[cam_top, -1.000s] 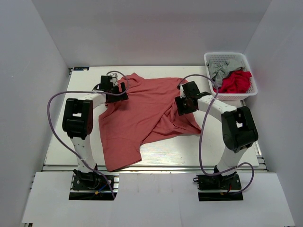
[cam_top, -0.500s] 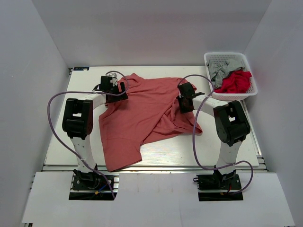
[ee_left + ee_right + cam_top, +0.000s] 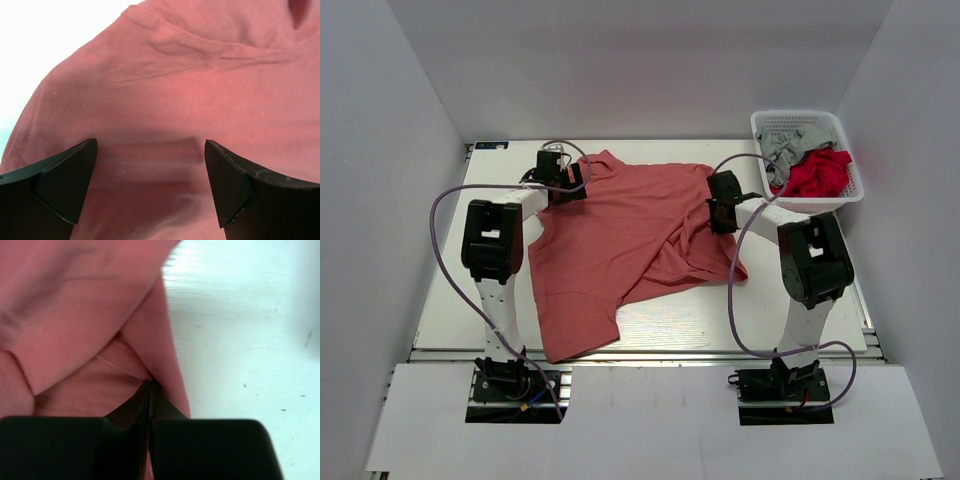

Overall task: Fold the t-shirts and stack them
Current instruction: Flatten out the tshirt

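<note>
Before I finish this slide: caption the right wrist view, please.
Right end effector pinching a fold of the salmon t-shirt, white table alongside.

Shirt: a salmon-red t-shirt [image 3: 620, 235], plain, made of soft cloth.
Where: it lies on the white tabletop [image 3: 800, 300], in the middle. It reaches from the far side down to the near edge.
Pose: it is spread out and mostly flat. One long part runs to the near left.
Right side: the cloth is folded over itself here, with a loose flap and some creases.
Fold: it is not a neat fold yet.
Other clothes: a grey cloth [image 3: 788, 148] and a bright red cloth [image 3: 817, 172] lie crumpled together in the white basket [image 3: 800, 122] at the far right. I cannot tell if they are t-shirts.
</note>
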Action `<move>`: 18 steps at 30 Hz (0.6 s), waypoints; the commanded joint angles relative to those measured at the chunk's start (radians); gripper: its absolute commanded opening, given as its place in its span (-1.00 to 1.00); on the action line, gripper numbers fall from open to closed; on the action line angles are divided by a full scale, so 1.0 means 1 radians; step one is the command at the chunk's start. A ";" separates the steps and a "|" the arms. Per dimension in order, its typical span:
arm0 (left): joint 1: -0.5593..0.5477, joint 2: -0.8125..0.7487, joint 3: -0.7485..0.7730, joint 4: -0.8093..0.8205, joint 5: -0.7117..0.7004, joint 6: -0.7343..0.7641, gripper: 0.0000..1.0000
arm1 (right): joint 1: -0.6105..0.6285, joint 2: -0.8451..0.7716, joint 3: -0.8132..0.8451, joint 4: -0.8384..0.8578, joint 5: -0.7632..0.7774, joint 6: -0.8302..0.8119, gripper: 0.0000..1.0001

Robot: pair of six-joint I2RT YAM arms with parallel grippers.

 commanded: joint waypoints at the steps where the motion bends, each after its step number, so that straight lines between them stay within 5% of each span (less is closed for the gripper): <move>1: 0.019 0.075 0.003 -0.108 -0.059 -0.001 0.98 | -0.034 -0.082 0.007 0.013 0.026 0.063 -1.00; 18: 0.019 0.150 0.147 -0.128 -0.056 0.026 0.98 | -0.276 -0.134 -0.062 -0.050 -0.028 0.210 -1.00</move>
